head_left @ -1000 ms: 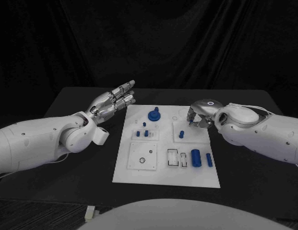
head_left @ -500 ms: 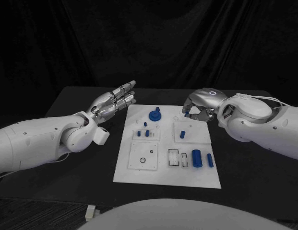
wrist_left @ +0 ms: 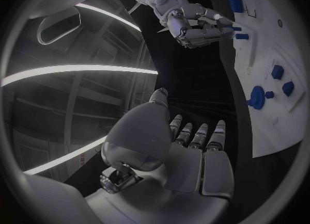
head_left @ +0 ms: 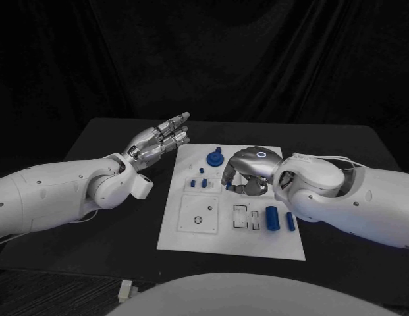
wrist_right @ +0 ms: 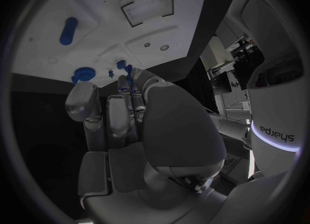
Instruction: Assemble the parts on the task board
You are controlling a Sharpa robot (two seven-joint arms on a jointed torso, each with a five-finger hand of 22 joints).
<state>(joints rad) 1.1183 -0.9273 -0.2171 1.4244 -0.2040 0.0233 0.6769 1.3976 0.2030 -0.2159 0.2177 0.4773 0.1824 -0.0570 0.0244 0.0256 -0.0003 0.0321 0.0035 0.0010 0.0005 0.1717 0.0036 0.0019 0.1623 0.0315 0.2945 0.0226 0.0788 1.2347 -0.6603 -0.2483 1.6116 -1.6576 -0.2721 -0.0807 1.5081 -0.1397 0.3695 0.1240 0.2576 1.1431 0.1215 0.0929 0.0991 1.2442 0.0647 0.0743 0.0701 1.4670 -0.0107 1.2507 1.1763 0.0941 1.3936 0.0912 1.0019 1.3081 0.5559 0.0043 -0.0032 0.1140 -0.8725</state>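
The white task board (head_left: 197,232) lies in the middle of the black table. My right hand (head_left: 247,172) hovers well above the board's middle with its fingers curled down. It pinches a small blue peg (wrist_left: 229,28) at its fingertips, well clear of the board. The held peg (wrist_right: 129,69) also shows in the right wrist view. My left hand (head_left: 161,139) is raised beside the board's far left corner, fingers straight and apart, holding nothing. A round blue knob (head_left: 214,158) stands at the far end. Two blue cylinders (head_left: 272,217) lie near the board's right edge.
Small blue pegs (head_left: 197,182) stand in the board's left plate, just left of my right hand. Empty rectangular slots (head_left: 238,218) and a plate with a round hole (head_left: 195,220) sit at the board's near end. Bare black table (head_left: 90,237) surrounds the board.
My right hand has swung from the board's far right corner leftward and nearer, rising over the board's middle. The left hand has stayed put.
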